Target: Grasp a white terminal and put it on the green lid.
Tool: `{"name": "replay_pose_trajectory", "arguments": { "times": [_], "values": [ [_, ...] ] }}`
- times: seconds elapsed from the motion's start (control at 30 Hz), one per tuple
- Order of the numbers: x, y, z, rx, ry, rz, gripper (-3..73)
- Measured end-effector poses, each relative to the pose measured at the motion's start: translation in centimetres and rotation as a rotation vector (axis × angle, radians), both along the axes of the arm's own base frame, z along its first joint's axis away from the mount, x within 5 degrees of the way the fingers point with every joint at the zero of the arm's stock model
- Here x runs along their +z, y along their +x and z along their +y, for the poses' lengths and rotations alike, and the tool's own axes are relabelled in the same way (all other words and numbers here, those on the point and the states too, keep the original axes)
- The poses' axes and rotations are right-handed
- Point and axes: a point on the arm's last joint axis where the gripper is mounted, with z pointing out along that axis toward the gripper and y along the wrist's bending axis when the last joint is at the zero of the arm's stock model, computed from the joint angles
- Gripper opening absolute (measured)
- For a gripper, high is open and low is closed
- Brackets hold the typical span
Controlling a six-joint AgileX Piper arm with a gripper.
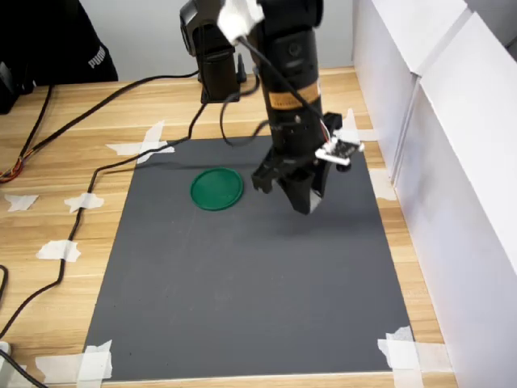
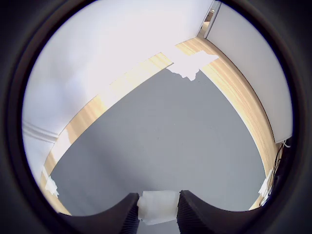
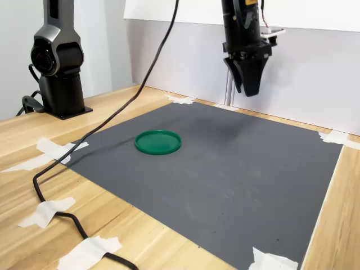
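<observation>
While the arm hangs over the dark grey mat (image 1: 242,283), its forearm stands nearly upright and the gripper (image 1: 303,198) points straight down, held clear above the mat's surface in both exterior views. At the first exterior view's left, strips of white tape (image 1: 141,145) pin the mat's corners to the wooden table (image 1: 48,210), and a black cable (image 1: 81,202) trails across the wood. Right of these, the green lid (image 1: 216,188) lies flat on the far part of the mat, bare on top. Further right, the gripper hovers beside the lid, apart from it and not above it. In the wrist view, the two dark fingers (image 2: 124,214) pinch the white terminal (image 2: 158,206) between them, so the jaws are pressed on that piece. At the first exterior view's right stands a white wall (image 1: 452,121).

In the second exterior view, the arm's base (image 3: 59,67) stands far left, the lid (image 3: 158,142) centre-left, the gripper (image 3: 250,84) high at right.
</observation>
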Motion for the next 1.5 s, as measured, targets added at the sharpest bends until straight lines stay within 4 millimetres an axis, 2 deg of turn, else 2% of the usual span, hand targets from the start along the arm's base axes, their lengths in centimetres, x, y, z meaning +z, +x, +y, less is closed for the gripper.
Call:
{"name": "replay_pose_trajectory", "arguments": {
  "times": [0.17, 0.33, 0.53, 0.73, 1.03, 1.5],
  "values": [
    [1.3, -2.0, -3.2, -0.034, -0.006, -0.003, 29.7],
    [1.0, -3.9, -5.8, -0.035, -0.035, 0.009, 29.7],
    [-1.2, -5.7, -8.2, -0.027, -0.080, 0.084, 29.7],
    [-2.7, -6.3, -9.9, -0.047, -0.099, 0.118, 29.7],
    [-4.9, -7.2, -10.4, -0.029, -0.134, 0.165, 29.7],
    [-7.1, -6.2, -11.1, -0.059, -0.179, 0.204, 29.7]
  ]
}}
